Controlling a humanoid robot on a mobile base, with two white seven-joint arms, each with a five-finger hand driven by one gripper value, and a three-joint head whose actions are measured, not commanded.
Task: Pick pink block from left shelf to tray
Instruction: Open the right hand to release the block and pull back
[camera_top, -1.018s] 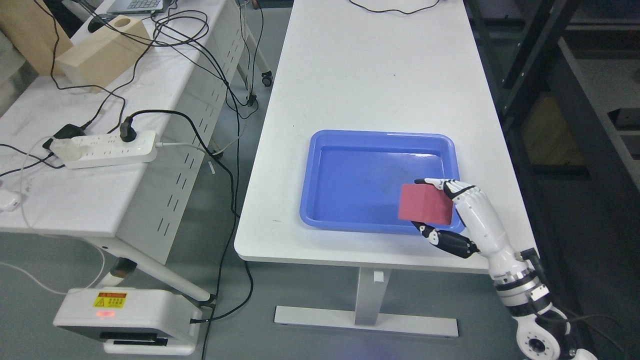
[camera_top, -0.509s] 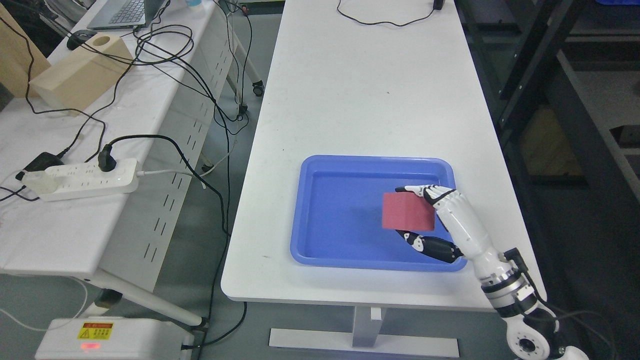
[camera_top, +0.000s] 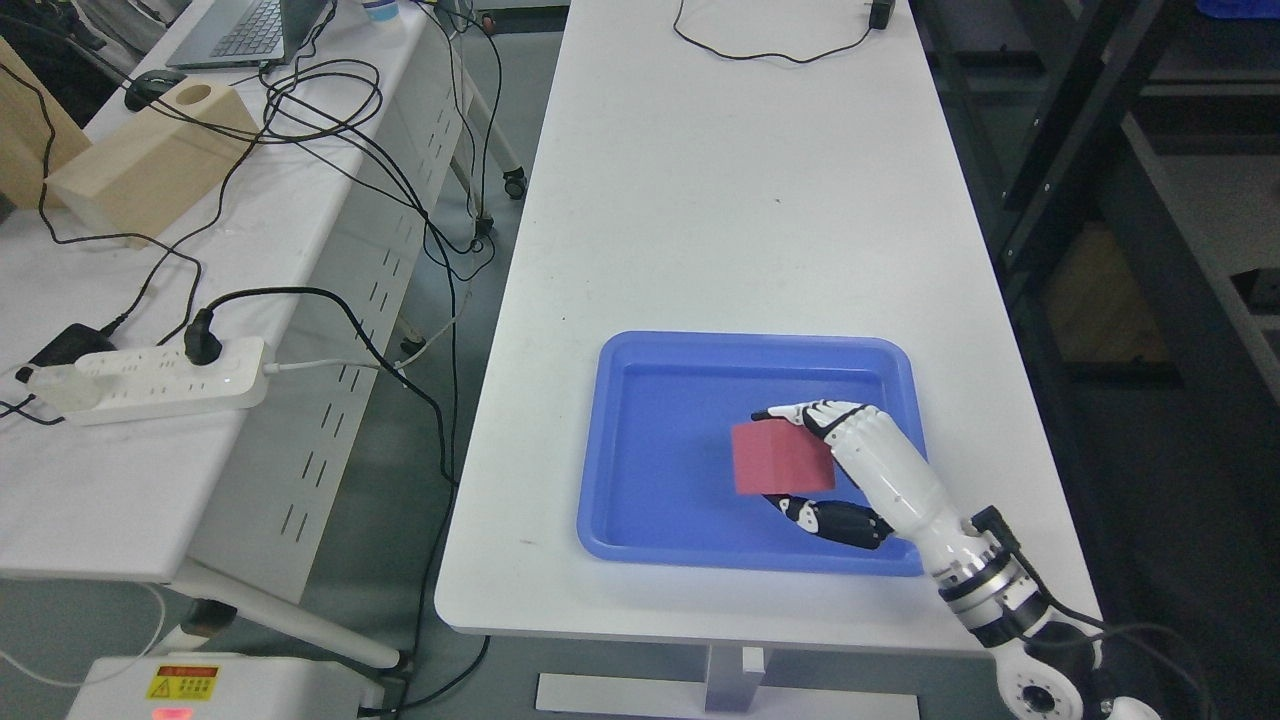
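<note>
The carry looks nearly done, judging from where things lie. The right hand (camera_top: 840, 470) holds the block (camera_top: 782, 458) over the tray (camera_top: 640, 440), inside its rim, toward the tray's right half and a little nearer its near edge than its far one. What is left, as far as the picture shows, is the lowering and the letting go: the block appears to hang above the tray's floor, not rest on it, though how high it hangs cannot be read from this 1 view. A dark patch on the floor just under the hand suggests a gap.

The fingers (camera_top: 815, 412) wrap over the block's top and far side, and the dark thumb (camera_top: 835, 520) presses from below on the near side, so the block is pinched between them. The grasp covers the block's right end; its left face is bare and turned toward the tray's left wall.

The block is close to a cube, so it has no clear long axis. Its broad visible face is turned up toward the camera and toward the tray's near-left corner. Its edges are not square with the tray's walls; it sits slightly rotated and tilted in the hand.

The left hand does not show. The tray lies on a white table (camera_top: 720, 200), near the table's near edge.
</note>
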